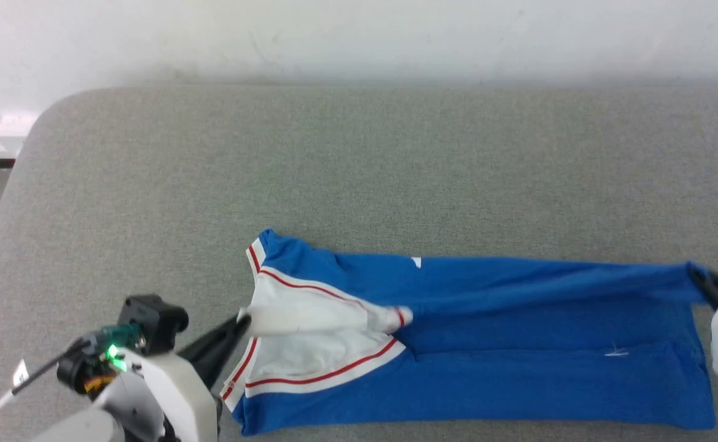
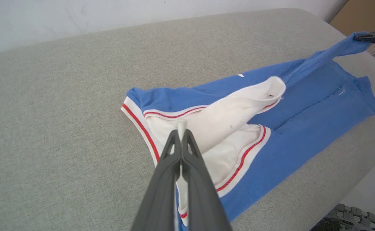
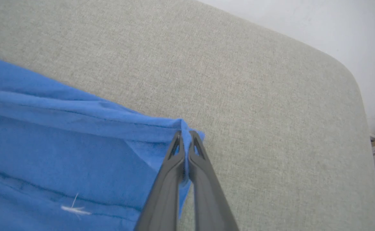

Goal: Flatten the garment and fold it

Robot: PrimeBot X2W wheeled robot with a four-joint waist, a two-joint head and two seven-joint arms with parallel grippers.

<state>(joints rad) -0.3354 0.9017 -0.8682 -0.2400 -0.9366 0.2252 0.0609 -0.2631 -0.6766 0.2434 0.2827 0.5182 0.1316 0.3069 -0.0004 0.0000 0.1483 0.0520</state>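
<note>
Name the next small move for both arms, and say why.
Probably carry both grips toward the near edge of the garment. The left gripper is shut on the white sleeve tip, the right gripper on the blue hem corner, and a raised fold runs between them, not yet laid flat.

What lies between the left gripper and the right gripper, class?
The garment, stretched across the grey surface in the head view: the left gripper pinches its white sleeve, the right gripper its blue corner.

Blue, white-sleeved garment (image 1: 487,362), folded lengthwise, stretched across grey surface
</note>
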